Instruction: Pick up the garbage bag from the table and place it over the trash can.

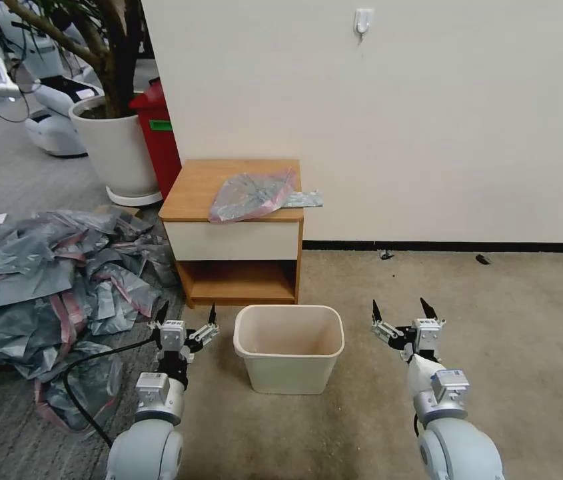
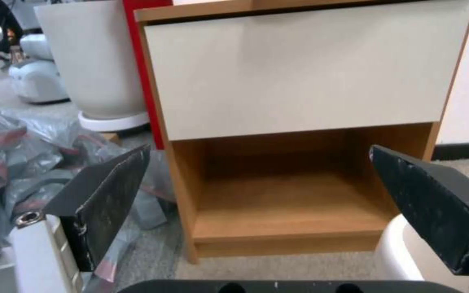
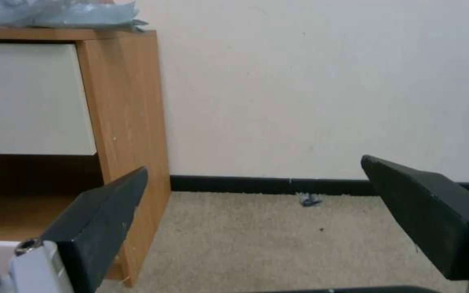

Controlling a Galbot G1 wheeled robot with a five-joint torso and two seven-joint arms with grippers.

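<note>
A translucent grey garbage bag (image 1: 254, 194) with a pink-red band lies crumpled on the wooden table (image 1: 191, 190), hanging a little over the front and right edges; its edge (image 3: 77, 14) shows in the right wrist view. The beige trash can (image 1: 288, 347) stands on the carpet in front of the table, empty. My left gripper (image 1: 186, 315) hovers low to the left of the can, open, facing the table's shelf gap (image 2: 283, 191). On the can's right, my right gripper (image 1: 401, 310) is open too, with nothing between its fingers.
A heap of grey bags (image 1: 48, 280) covers the floor on the left. Behind it stand a large white plant pot (image 1: 116, 150) and a tall red bin (image 1: 160, 137). A white wall (image 1: 428, 120) rises behind the table. Small scraps (image 1: 484, 259) lie along the black baseboard.
</note>
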